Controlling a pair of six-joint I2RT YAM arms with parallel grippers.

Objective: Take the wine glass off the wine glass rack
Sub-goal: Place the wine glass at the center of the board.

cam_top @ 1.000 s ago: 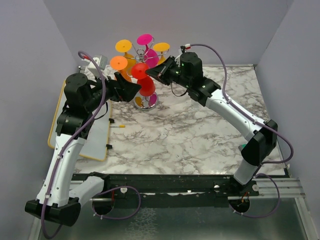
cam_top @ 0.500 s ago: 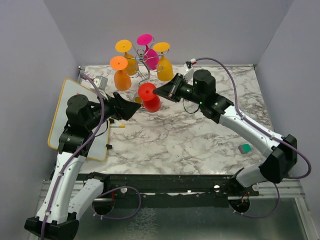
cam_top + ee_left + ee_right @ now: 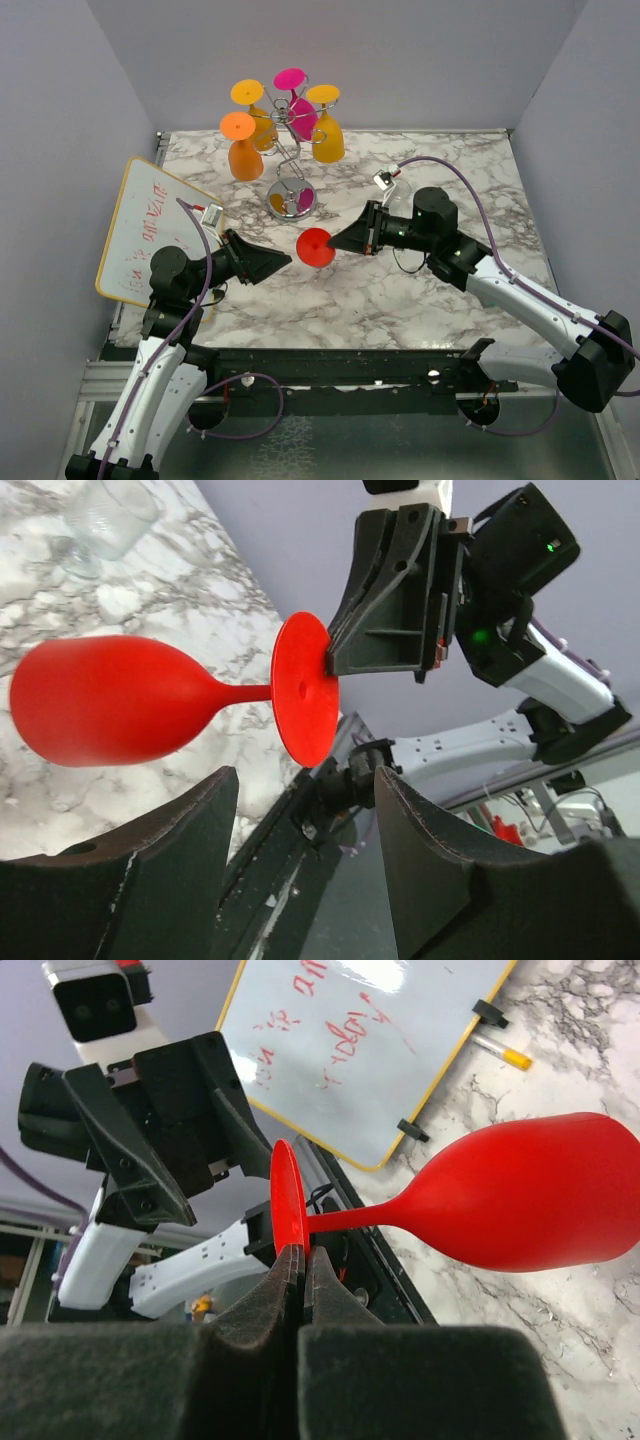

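Red wine glass (image 3: 316,246) off the wine glass rack (image 3: 291,200).
The right gripper (image 3: 335,245) is pinching the rim of the glass's foot, holding it upside down over the marble table (image 3: 440,170), well apart from the rack; the left gripper (image 3: 285,260) is facing it, fingers spread, gripping nothing.

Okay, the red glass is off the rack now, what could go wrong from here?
The right gripper pinches the red wine glass only by the rim of its foot, with the bowl hanging down, so it might twist or slip out. The open left gripper sits close to the foot and may knock it.
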